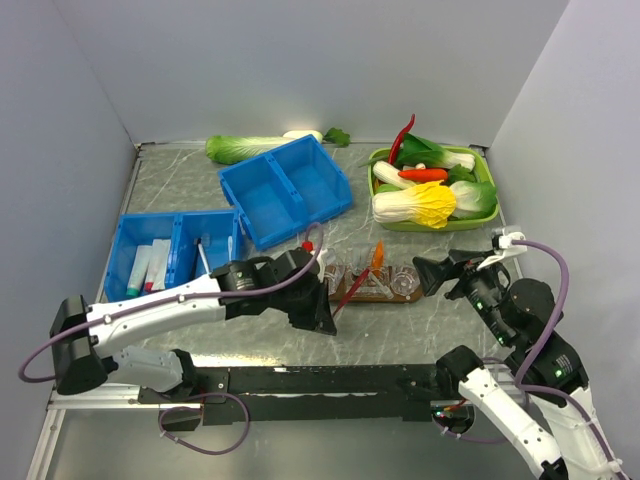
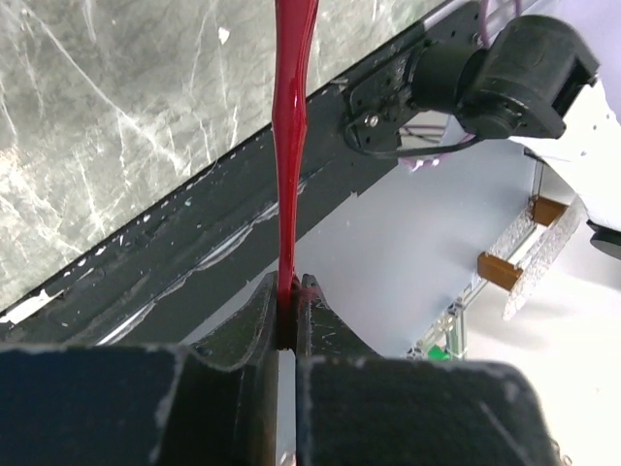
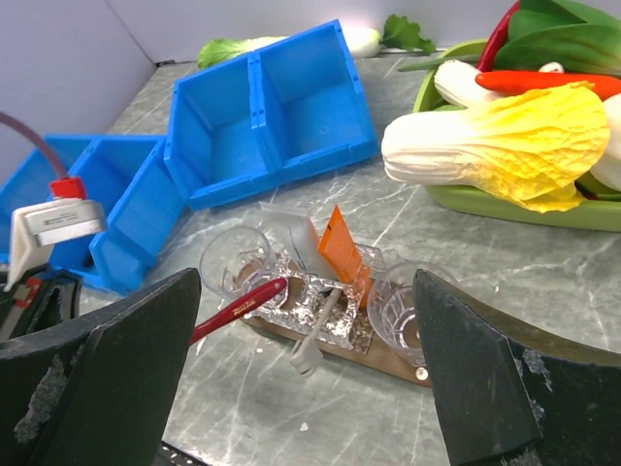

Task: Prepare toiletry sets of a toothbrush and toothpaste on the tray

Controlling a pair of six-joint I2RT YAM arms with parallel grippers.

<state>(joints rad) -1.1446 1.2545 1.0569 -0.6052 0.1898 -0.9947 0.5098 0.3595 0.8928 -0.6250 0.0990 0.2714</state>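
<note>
Inside our left gripper (image 2: 288, 313) sits the red brush (image 2: 291, 146), pinched tight. Our right gripper (image 3: 306, 335) is spread wide, tray (image 3: 388, 361) just ahead.

Seeing three clear cups (image 3: 236, 260), one wooden tray (image 3: 385, 360), two blue bins (image 3: 291, 165), one green vegetable tray (image 3: 505, 206), one red brush (image 3: 238, 307), one orange-ended tube (image 3: 340, 249).

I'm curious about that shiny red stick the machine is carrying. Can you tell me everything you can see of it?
It is a slim red toothbrush, glossy dark-red plastic with small pale lettering on its handle. It slants, one end pinched between the shut fingers of the left hand, the other reaching toward the middle of the brown tray. Its bristles cannot be made out.
</note>
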